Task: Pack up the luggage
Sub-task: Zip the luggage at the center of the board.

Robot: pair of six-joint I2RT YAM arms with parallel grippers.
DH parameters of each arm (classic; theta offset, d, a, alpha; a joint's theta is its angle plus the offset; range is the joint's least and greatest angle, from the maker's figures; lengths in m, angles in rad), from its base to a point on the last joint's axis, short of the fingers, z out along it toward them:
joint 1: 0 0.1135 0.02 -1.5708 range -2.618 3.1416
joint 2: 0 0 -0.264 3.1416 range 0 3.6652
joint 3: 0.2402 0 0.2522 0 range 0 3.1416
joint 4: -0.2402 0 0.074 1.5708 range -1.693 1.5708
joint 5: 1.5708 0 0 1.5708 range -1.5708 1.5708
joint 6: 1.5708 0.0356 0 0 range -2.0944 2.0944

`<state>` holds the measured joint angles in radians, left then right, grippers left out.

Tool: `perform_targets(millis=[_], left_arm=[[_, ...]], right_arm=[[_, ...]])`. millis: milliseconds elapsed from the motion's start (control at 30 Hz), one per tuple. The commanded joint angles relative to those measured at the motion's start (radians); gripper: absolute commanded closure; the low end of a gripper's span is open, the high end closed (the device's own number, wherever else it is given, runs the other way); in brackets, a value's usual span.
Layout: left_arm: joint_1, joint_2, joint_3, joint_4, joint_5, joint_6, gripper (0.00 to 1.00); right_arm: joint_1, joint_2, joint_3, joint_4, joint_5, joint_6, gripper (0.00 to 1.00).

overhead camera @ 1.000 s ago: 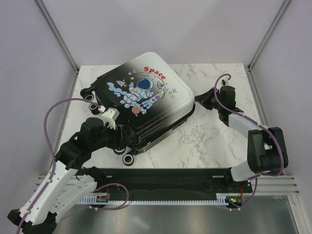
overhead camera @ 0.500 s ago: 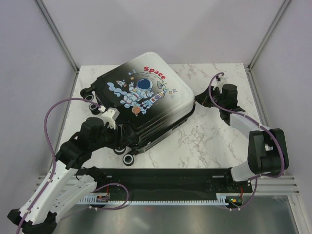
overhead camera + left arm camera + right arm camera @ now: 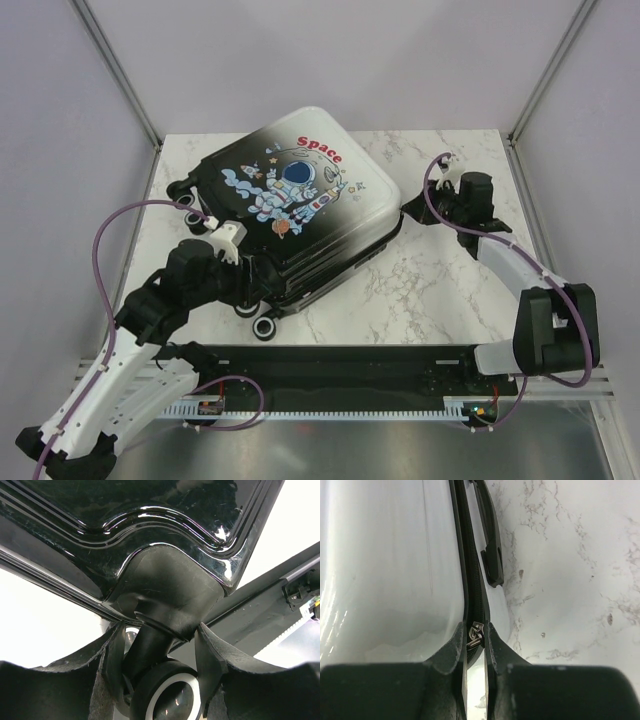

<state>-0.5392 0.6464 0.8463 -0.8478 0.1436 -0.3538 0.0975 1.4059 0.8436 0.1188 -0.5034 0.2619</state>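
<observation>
The left arm (image 3: 150, 310) reaches to the near left corner of the luggage (image 3: 300, 210). From above, its tip is hidden against the black shell. Only the left wrist view shows it. There, a black wheel (image 3: 167, 695) with a white middle sits between the left jaws and fills the gap, so they look closed on that wheel. That view shows only shiny black shell, with none of the cartoon.

In the middle, the luggage lies flat and shut on the marble tabletop (image 3: 430, 280). It is turned at a slant, astronaut side up.

The right arm (image 3: 500, 255) comes to the right edge of the luggage. From above, its tip is just a dark lump. The right wrist view shows more – the right jaws are almost shut, pinching a small silver zip pull (image 3: 476, 634) on the black zip line. A black handle (image 3: 490, 545) lies flat on the side past it.

Counting: one luggage, two arms and two purple cables (image 3: 105, 240), one on each arm. From above, wheels show at two spots on the left side of the luggage.

The wheel in the left wrist view is cut off at the bottom. The zip pull is tiny – its shape is hard to make out.
</observation>
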Motion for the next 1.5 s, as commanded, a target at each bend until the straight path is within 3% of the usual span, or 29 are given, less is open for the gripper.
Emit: perform_targets(millis=[0, 600, 1467], left_arm=[[0.021, 0.036, 0.019, 0.081, -0.147, -0.125, 0.98], [0.022, 0.015, 0.054, 0.167, -0.102, -0.204, 0.98], [0.022, -0.010, 0.000, 0.168, -0.098, -0.228, 0.98]], right_arm=[[0.008, -0.171, 0.040, 0.059, -0.147, -0.044, 1.00], [0.116, -0.384, -0.087, -0.168, -0.006, -0.072, 0.97], [0.151, -0.728, -0.244, -0.373, -0.113, -0.073, 1.00]])
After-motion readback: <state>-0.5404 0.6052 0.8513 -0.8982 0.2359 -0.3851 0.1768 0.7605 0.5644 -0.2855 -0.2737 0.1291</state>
